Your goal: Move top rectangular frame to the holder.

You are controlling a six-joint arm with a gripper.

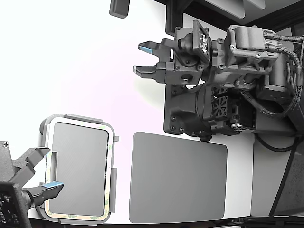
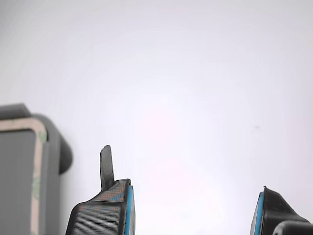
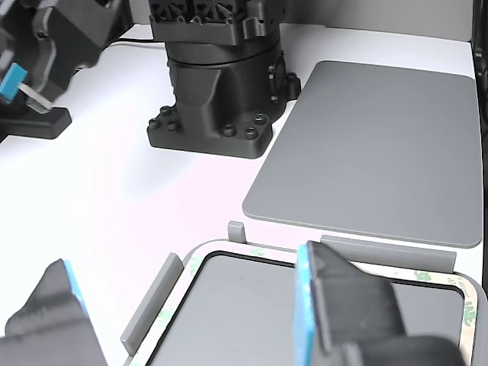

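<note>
Frame (image 1: 110, 175) lies flat inside the holder (image 1: 83, 118), its pale mottled band following the tray's rim on all sides that can be seen. The raised tabs stand just outside the band, which looks to be how it is kept square. A dark grey panel (image 1: 78, 166) fills the hollow centre. In the wrist view only one corner of the frame (image 2: 35, 186) and the holder (image 2: 55, 156) shows.

End effector (image 1: 142, 58) sits well apart from the holder, over bare worktop (image 1: 71, 61). Its blue-padded fingers are spread wide with nothing between them, confirmed in the wrist view (image 2: 195, 190). Nothing touches the pads.

Second end effector (image 1: 45, 171) hangs at the holder's far edge from the mat, also spread, with one finger over the frame band and the other just off the tray. Whether it touches the band cannot be told.

Mat (image 1: 178, 178) lies beside the holder, on the side nearer the arm base (image 1: 190, 114), apart from the tray and with nothing on it.

Judgement: with the frame seated and the working end effector empty and clear, placement appears complete — no further frame is seen waiting. Remaining risk is slight: the band is thin, and a stray finger at the holder's edge could lift it off the tabs.
</note>
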